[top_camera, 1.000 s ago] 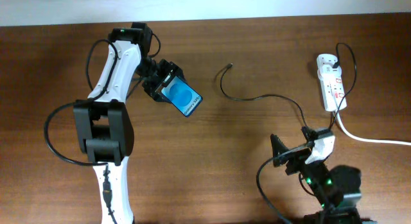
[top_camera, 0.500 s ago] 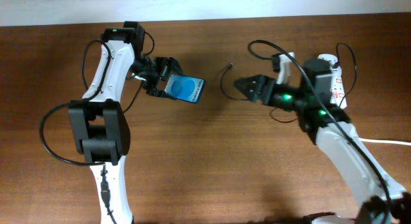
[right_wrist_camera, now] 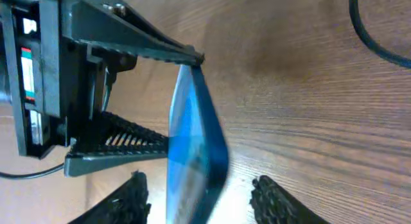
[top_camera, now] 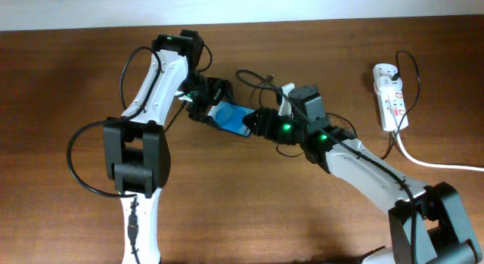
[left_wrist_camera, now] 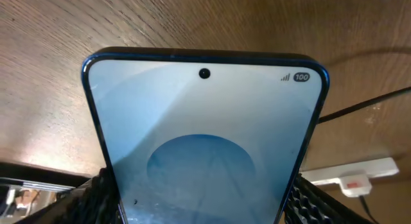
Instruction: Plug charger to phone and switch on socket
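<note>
The phone [top_camera: 231, 118], blue screen up, is held off the table in my left gripper [top_camera: 212, 105], which is shut on its near end. It fills the left wrist view [left_wrist_camera: 205, 121]. My right gripper [top_camera: 253, 124] is open, and its two fingers straddle the phone's free end, seen edge-on in the right wrist view [right_wrist_camera: 192, 140], with a gap on each side. The charger's thin black cable [top_camera: 253, 75] loops behind the grippers; I cannot make out its plug tip. The white socket [top_camera: 390, 94] lies at the far right.
The socket's thick white cord [top_camera: 439, 164] runs off the right edge. The socket also shows in the left wrist view [left_wrist_camera: 350, 178] with black cable [left_wrist_camera: 372, 102] beside it. Black cable crosses the top right of the right wrist view [right_wrist_camera: 376, 38].
My left gripper has carried the phone right, toward the centre. My right arm has swung left from near the socket and now has its open fingers around the phone's free end.
</note>
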Tool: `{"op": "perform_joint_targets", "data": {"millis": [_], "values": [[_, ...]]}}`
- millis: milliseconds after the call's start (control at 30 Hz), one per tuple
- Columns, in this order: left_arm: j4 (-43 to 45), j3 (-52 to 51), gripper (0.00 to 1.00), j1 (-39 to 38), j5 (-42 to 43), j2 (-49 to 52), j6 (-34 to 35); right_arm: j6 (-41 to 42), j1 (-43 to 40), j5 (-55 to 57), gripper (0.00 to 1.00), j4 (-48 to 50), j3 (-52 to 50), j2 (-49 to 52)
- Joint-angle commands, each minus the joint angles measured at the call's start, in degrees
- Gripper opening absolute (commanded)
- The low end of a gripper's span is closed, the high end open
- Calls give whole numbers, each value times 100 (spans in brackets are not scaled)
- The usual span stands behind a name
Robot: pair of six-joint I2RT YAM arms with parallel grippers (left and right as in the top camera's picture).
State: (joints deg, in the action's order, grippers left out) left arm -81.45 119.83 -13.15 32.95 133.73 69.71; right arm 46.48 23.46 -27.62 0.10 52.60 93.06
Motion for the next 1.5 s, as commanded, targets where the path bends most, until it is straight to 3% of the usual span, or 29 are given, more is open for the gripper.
{"op": "perform_joint_targets", "data": {"millis": [0, 133, 367, 467, 500, 533, 667, 733, 767, 800, 833, 867, 900, 933, 967, 1000, 1033, 1067, 1100, 1267, 1367, 1467], "values": [[7, 140, 0, -275, -157, -35, 81, 103, 63, 284, 52, 109, 61, 63], [87, 140, 0, -525, -369, -33, 114, 393, 157, 308, 42, 232, 61, 310], [146, 140, 0, -533, -367, -35, 234, 702, 289, 435, 34, 229, 61, 365], [146, 140, 0, -533, -367, -35, 234, 702, 289, 433, 17, 229, 61, 365], [146, 140, 0, -533, -367, -35, 234, 702, 289, 435, 7, 229, 61, 365], [146, 140, 0, -533, -367, -35, 234, 702, 282, 433, 4, 229, 61, 365], [122, 140, 0, -407, -365, -35, 96, 474, -17, 345, 4, 175, 61, 28], [184, 140, 0, -223, -195, -35, -774, 249, -391, 407, 4, -160, 61, -262], [341, 140, 6, -109, 31, -35, -1576, 94, -573, 413, 4, -229, 61, -378], [662, 140, 11, 15, 487, -35, -2739, 42, -798, 435, 4, -197, 63, -560], [901, 140, 11, 76, 857, -35, -3491, -57, -890, 468, 4, -151, 79, -675], [1381, 140, 8, 190, 1845, -35, -4623, -105, -1008, 726, 4, -140, 166, -927], [1552, 140, 14, 245, 2177, -35, -4754, -103, -1043, 833, 4, -138, 245, -1060], [1744, 140, 40, 328, 2507, -35, -4754, -26, -1047, 1051, 4, -142, 376, -1189], [1869, 140, 73, 407, 2743, -35, -4752, 522, -1047, 1357, 4, -125, 551, -1281], [2175, 140, 79, 479, 3353, -35, -4752, 717, -1047, 1488, 4, -66, 645, -1283], [2730, 140, 80, 546, 4360, -35, -4752, 968, -1047, 1648, 4, 210, 767, -1281], [3373, 140, 75, 595, 5204, -35, -4697, 1163, -1047, 1792, 4, 374, 815, -1283], [3574, 140, 74, 619, 5453, -35, -4581, 1458, -1047, 1991, 4, 542, 828, -1283], [3600, 140, 75, 616, 5722, -35, -3928, 3401, -1027, 2227, 4, 1626, 828, -894], [3637, 140, 75, 616, 5416, -35, -3383, 3510, -684, 2546, 4, 2057, 839, -588], [4712, 140, 75, 562, 5233, -35, -2291, 3550, -348, 2986, 4, 2247, 850, -385]]}}
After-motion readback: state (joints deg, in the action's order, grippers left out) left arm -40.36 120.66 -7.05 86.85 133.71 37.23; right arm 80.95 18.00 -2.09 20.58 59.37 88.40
